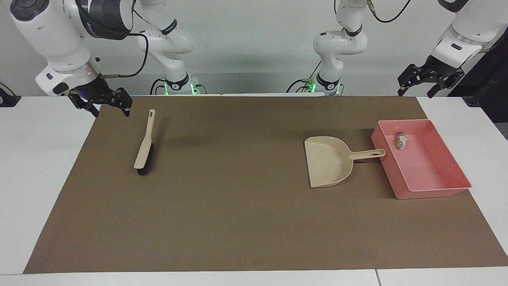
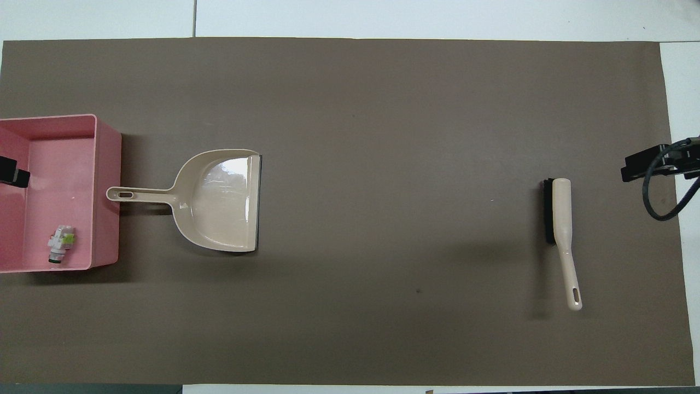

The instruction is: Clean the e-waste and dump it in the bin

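The e-waste already lies inside the bin, in the corner of the bin nearest the robots on the side next to the dustpan, so judging by how things lie the dumping looks done. The small cluster lies with its long axis roughly along the bin's long walls.

The left gripper hangs in the air over the bin, about midway along its length, fingers released and holding nothing; the e-waste sits below it and toward the robots. It is much the nearer of the two to the bin. The right gripper waits over the middle of the brown mat's edge at the right arm's end of the desk, level with the brush's bristled head, fingers likewise released and empty. The brush lies flat, handle pointing toward the robots. The dustpan's handle points at the bin and reaches right up to its wall; whether they touch I cannot tell.

From overhead, each gripper is cut off by the picture's edge, and so is part of the bin. The separate pieces of the e-waste are too small to make out.
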Available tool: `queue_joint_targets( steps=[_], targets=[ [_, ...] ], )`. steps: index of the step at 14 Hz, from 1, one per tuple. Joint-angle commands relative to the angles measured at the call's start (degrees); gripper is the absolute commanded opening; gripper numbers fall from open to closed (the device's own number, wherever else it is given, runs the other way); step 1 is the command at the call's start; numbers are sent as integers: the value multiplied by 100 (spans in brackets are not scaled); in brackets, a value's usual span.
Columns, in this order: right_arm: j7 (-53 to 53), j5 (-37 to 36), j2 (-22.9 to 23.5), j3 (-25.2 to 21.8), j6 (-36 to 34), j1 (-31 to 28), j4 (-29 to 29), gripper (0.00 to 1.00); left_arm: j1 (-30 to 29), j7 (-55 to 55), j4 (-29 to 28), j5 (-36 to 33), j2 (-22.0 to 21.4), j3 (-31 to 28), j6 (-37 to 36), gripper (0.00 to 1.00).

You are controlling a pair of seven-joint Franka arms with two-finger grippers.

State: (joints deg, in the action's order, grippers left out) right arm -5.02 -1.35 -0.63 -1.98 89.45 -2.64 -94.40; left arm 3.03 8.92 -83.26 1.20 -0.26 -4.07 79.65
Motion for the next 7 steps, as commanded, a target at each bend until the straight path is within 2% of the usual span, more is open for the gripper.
queue_joint_targets(
  steps=[1, 7],
  targets=[
    [62, 30, -51, -21, 99, 18, -61, 99, -12, -13, -32, -59, -9, 12, -90, 99],
    [71, 21, -60, -21, 99, 18, -61, 99, -13, 14, -165, -68, -97, 12, -204, 99]
  ],
)
